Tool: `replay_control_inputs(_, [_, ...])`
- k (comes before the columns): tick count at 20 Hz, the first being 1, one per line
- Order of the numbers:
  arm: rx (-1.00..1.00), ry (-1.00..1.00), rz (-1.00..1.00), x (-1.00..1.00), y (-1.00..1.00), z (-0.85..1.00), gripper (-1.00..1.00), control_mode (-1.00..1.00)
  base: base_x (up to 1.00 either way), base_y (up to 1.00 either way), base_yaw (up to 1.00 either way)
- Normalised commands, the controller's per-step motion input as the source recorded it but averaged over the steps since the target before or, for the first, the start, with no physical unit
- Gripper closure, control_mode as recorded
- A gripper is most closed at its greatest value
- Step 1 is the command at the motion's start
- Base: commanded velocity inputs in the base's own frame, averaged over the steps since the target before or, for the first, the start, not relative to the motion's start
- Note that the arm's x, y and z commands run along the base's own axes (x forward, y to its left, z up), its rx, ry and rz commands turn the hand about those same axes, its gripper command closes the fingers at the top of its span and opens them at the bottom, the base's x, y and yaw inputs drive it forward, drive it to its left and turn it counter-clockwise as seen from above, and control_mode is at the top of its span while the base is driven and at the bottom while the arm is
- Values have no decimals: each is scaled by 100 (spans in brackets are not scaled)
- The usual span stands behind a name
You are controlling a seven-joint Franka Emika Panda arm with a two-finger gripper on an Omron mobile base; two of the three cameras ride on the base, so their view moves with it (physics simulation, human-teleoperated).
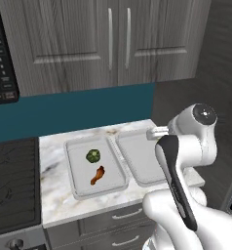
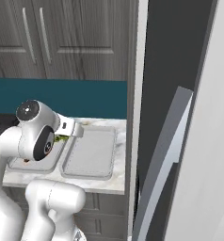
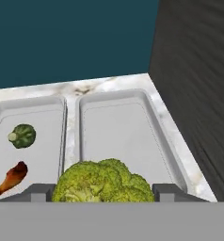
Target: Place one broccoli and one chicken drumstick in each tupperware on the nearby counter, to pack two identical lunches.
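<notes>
Grey wood-grain upper cabinets [image 1: 108,44] with slim silver vertical handles [image 1: 110,31] across the top. Below them, a teal backsplash [image 1: 74,110]. At left, a black microwave panel [image 1: 2,53] above a black stovetop [image 1: 13,178]. Dark grey drawer fronts [image 1: 113,222] with silver pulls lower down. At right, a tall dark grey side panel [image 2: 172,70], pale vertical trim [image 2: 141,94] alongside. Flat, even, shadowless light.

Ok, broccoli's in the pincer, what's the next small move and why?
Probably carry the held broccoli forward over the empty right tupperware and lower it. The left tupperware already holds a broccoli and a drumstick; the right one holds nothing.
</notes>
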Motion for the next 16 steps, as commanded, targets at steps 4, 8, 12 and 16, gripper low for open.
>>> replay_control_inputs(4, [0,5,-1,37,-16,-33,100,-100,0,0,0])
replay_control_inputs(8, [0,6,0,47,-15,-38,100,-100,0,0,0])
replay_control_inputs(12, [0,9,0,51,-7,-46,100,-100,0,0,0])
replay_control_inputs(16, [0,6,0,53,-1,-46,100,-100,0,0,0])
